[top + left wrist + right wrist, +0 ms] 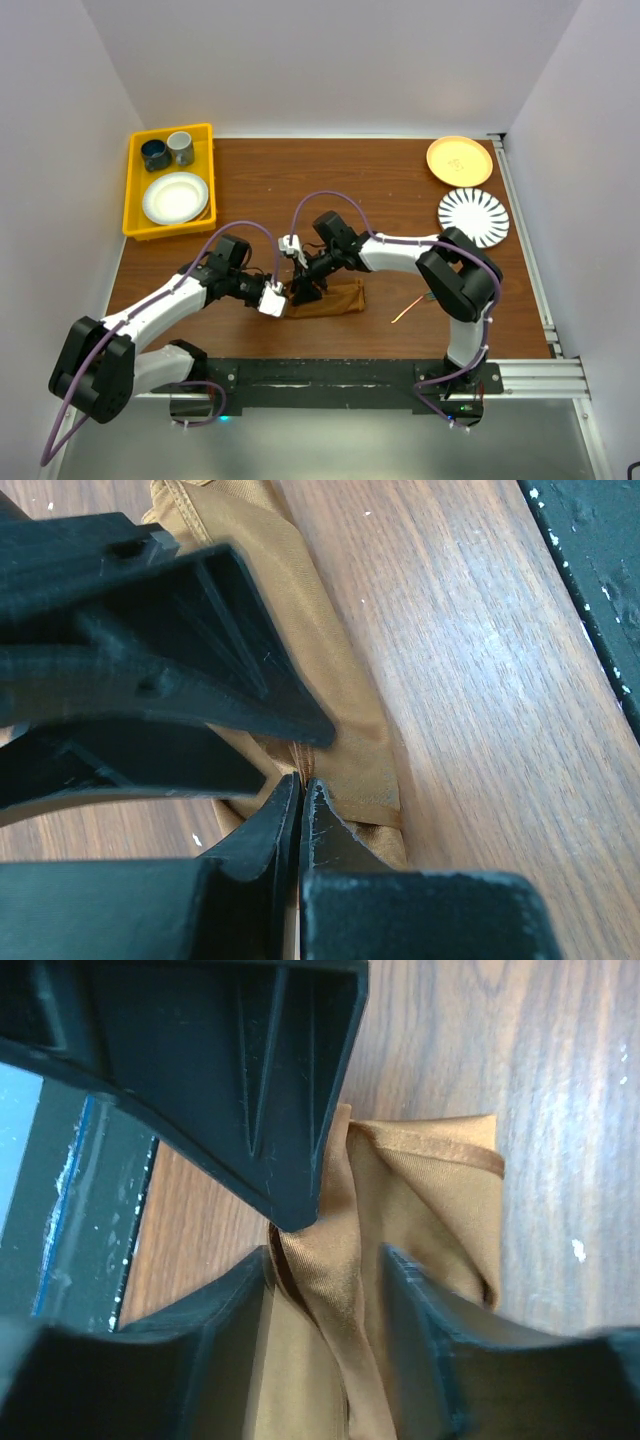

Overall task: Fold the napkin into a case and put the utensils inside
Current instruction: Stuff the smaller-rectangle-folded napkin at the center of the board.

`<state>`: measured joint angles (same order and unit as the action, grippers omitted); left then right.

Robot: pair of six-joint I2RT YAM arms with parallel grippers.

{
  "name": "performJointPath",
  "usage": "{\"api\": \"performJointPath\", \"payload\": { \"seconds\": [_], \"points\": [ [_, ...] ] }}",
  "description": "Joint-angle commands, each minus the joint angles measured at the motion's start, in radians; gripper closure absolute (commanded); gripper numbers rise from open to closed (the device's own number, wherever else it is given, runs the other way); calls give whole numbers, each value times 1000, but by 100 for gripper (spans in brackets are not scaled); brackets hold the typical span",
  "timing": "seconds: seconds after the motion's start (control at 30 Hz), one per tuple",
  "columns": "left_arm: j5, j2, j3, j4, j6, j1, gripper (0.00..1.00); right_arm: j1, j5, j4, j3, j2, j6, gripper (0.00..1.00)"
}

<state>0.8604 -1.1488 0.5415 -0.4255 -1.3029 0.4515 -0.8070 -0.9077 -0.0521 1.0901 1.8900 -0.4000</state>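
The rust-brown napkin (335, 298) lies folded into a narrow strip near the table's front middle. My left gripper (283, 300) is at its left end, shut on the cloth edge; in the left wrist view its jaws (300, 785) pinch a thin fold of napkin (340, 680). My right gripper (305, 290) comes in from the right just above it. It is open, and a raised fold of napkin (340, 1260) runs between its fingers (450, 1330). One thin copper utensil (405, 310) lies on the table right of the napkin. Any other utensils are hidden.
A yellow bin (135, 215) at the back left holds a white plate (175, 197) and two cups (155, 153). An orange plate (459, 160) and a striped plate (473, 217) sit at the back right. The black rail (330, 375) runs along the front edge.
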Motion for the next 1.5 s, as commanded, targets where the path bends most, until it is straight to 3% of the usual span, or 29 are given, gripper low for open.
{"api": "performJointPath", "payload": {
  "seconds": [0.0,0.17,0.2,0.23,0.3,0.37,0.57,0.97,1.27,1.47],
  "points": [
    [42,20,-6,39,-16,-7,100,-6,-13,-5,30,3,16,60],
    [35,26,-12,53,8,-7,97,-6,-17,-40,60,29,64,78],
    [29,27,-11,53,14,-7,92,-4,-20,-54,76,35,64,82],
    [25,31,-12,53,20,-7,88,-4,-20,-74,80,37,61,93],
    [11,43,-15,56,52,-8,75,-6,-29,-87,82,34,61,100],
    [8,61,-23,79,136,-19,66,-6,-31,-91,74,34,75,100],
    [52,103,26,77,319,-137,56,-4,-33,-88,56,31,108,100],
    [157,-42,156,-350,85,-172,54,-3,-8,-57,27,17,148,100],
    [149,-98,143,-222,258,-206,52,-3,4,-17,1,-5,162,100],
    [172,-147,158,-225,252,-211,51,-4,9,-3,-2,-11,173,100]
  ]
}}
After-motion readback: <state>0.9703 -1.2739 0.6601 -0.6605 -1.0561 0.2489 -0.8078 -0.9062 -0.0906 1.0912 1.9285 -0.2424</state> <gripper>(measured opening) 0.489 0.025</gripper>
